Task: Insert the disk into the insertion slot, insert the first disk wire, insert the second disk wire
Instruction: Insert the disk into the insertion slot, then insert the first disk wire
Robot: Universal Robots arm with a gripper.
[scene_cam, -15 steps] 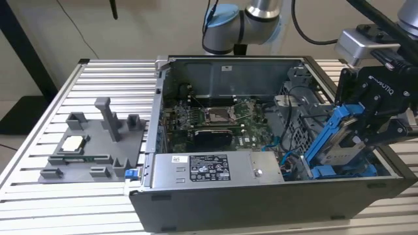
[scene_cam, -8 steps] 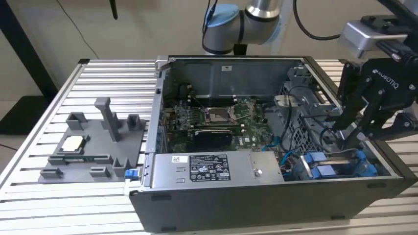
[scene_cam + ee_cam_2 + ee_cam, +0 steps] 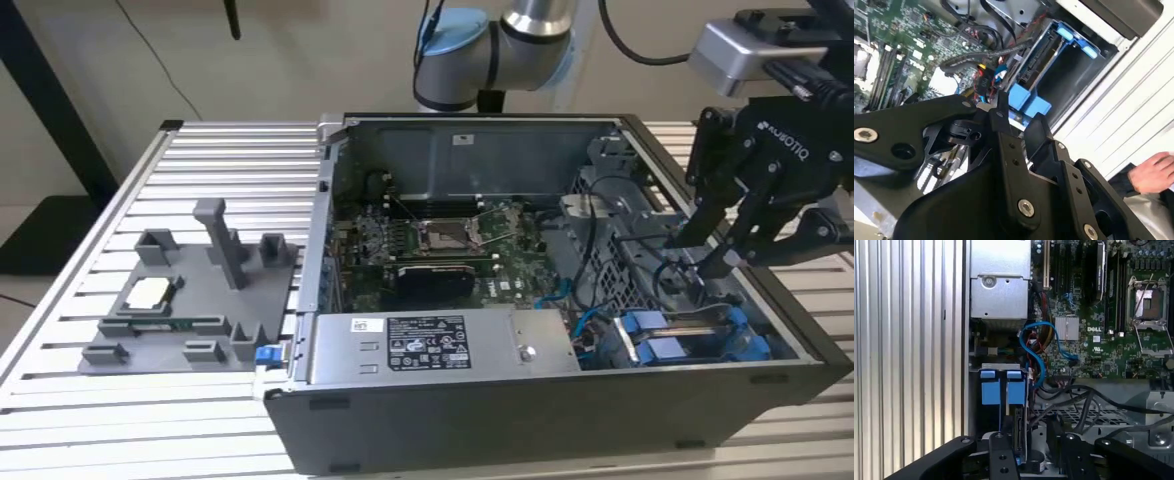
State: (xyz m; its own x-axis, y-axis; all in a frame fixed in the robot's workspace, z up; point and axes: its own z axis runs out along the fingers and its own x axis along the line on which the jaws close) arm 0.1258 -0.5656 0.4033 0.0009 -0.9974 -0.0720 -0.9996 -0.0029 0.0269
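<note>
Both jaws stand spread apart, nothing between them, above the drive bay.

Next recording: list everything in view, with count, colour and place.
Slatted metal table: one, silver, under everything.
Open computer case: one, dark grey, on the table.
Moulded parts fixture: one, grey, at the exterior view's left of the case.
Motherboard: one, green, inside the case.
Power supply box: one, grey, along the case's near edge.
Plastic disk carriers: two, blue, in the bay below the gripper.
Person's hand: one, beside the table.
Robot arm: one, silver and blue, behind the case.
Gripper: one, black, over the bay.
</note>
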